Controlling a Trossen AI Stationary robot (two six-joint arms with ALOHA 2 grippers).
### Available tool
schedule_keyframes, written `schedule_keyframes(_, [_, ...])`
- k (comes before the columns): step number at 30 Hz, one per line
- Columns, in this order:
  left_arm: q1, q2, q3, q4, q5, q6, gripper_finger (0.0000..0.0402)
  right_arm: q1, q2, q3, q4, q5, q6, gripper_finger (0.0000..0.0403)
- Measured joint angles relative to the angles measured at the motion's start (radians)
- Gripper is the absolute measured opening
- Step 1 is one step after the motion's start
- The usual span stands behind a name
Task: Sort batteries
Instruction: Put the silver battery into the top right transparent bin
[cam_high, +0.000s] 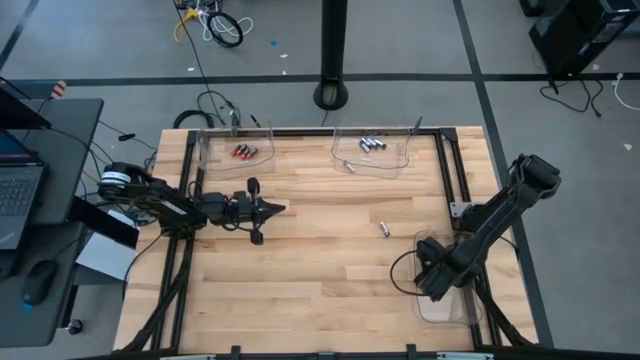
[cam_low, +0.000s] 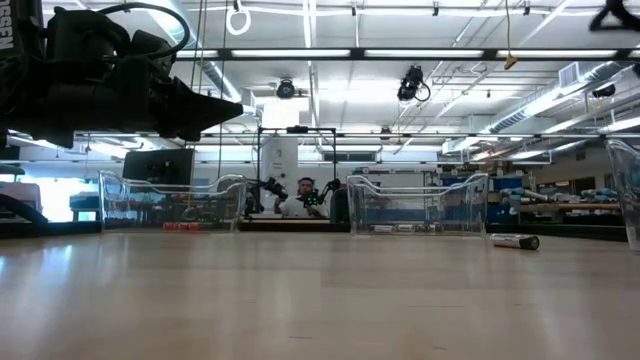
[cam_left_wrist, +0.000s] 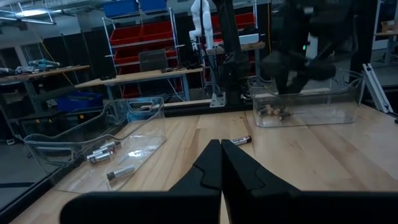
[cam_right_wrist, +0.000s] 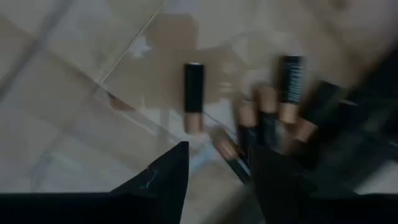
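Copper-and-black batteries (cam_right_wrist: 273, 121) lie in a clear tray (cam_high: 447, 310) at the table's near right, one of them (cam_right_wrist: 193, 96) apart from the cluster. My right gripper (cam_right_wrist: 221, 180) hangs open over this tray (cam_left_wrist: 339, 109), pointing down. A battery (cam_right_wrist: 229, 154) lies just below the gap between its fingers. A lone battery (cam_high: 384, 229) lies on the wood mid-table (cam_left_wrist: 241, 140). Red batteries (cam_high: 243, 152) lie in the far-left tray and silver ones (cam_high: 370, 145) in the far-middle tray. My left gripper (cam_high: 275, 208) waits shut and level at mid-left.
The two far trays (cam_low: 170, 205) (cam_low: 420, 205) stand along the table's back edge. A black frame (cam_high: 452, 170) borders the table top. Bare wood (cam_high: 320, 270) lies between the two arms. A person sits in the room beyond the far edge.
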Motion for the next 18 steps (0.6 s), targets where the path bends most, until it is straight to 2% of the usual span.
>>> schedule_keyframes(4, [0.000, 0.000, 0.000, -0.001, 0.000, 0.000, 0.0005, 0.000, 0.000, 0.146, -0.235, 0.023, -0.009, 0.0177])
schedule_keyframes(8, [0.000, 0.000, 0.000, -0.001, 0.000, 0.000, 0.0005, -0.017, -0.008, 0.297, -0.401, 0.205, -0.010, 0.0166])
schedule_keyframes(11, [0.000, 0.000, 0.000, -0.001, -0.001, -0.003, 0.0005, -0.063, -0.035, 0.364, -0.404, 0.405, -0.024, 0.0156])
schedule_keyframes(13, [0.000, 0.000, 0.000, -0.001, -0.001, -0.004, 0.0005, -0.118, -0.056, 0.377, -0.397, 0.501, -0.026, 0.0150])
schedule_keyframes(15, [0.000, 0.000, 0.000, -0.001, 0.000, -0.020, 0.0005, -0.197, -0.069, 0.376, -0.382, 0.533, -0.070, 0.0145])
schedule_keyframes(18, [0.000, -0.004, 0.000, -0.003, 0.014, -0.029, 0.0005, -0.329, -0.070, 0.353, -0.310, 0.536, -0.235, 0.0144])
